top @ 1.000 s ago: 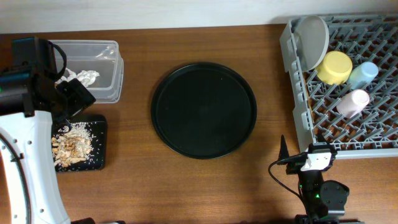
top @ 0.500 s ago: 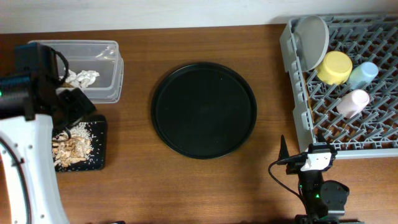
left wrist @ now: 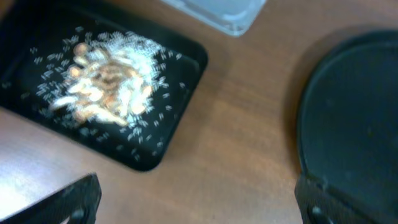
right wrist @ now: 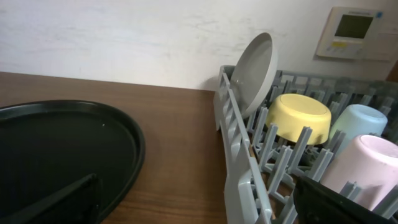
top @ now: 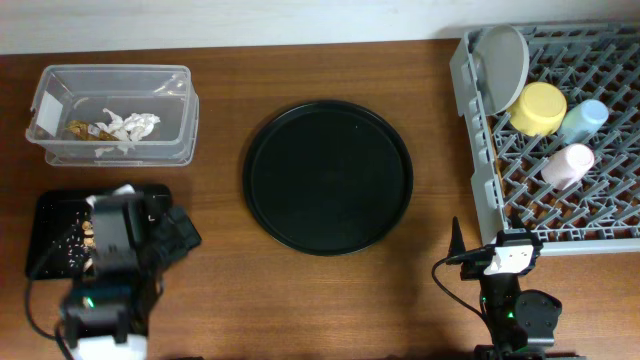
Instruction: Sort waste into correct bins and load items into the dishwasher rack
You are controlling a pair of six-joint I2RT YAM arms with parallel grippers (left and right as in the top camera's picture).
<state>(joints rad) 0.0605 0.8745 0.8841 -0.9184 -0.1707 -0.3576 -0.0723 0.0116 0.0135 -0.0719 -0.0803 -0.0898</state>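
Observation:
The clear tub [top: 175, 95] at the back left holds the white napkin [top: 130, 124] and the gold-brown wrapper [top: 78, 128]. The flat black tray [top: 45, 215] holds food scraps [top: 88, 238], also in the left wrist view [left wrist: 109, 78]. My left gripper [top: 175, 232] [left wrist: 199, 205] is open and empty over bare table, right of that tray. The grey rack [top: 480, 190] holds the plate [top: 500, 65], yellow bowl [top: 538, 108], blue cup [top: 583, 120] and pink cup [top: 566, 165]. My right gripper [top: 490, 262] [right wrist: 199, 202] is open and empty at the rack's front left corner. I cannot make out the chopsticks.
The large round black tray [top: 328, 177] lies in the middle of the table and shows in both wrist views [left wrist: 354, 106] [right wrist: 56, 149]. The left arm covers the right part of the flat black tray. A wall runs behind the table.
My left arm has pulled back from over the tub, uncovering it, but still covers part of the flat tray. The right arm has not moved.

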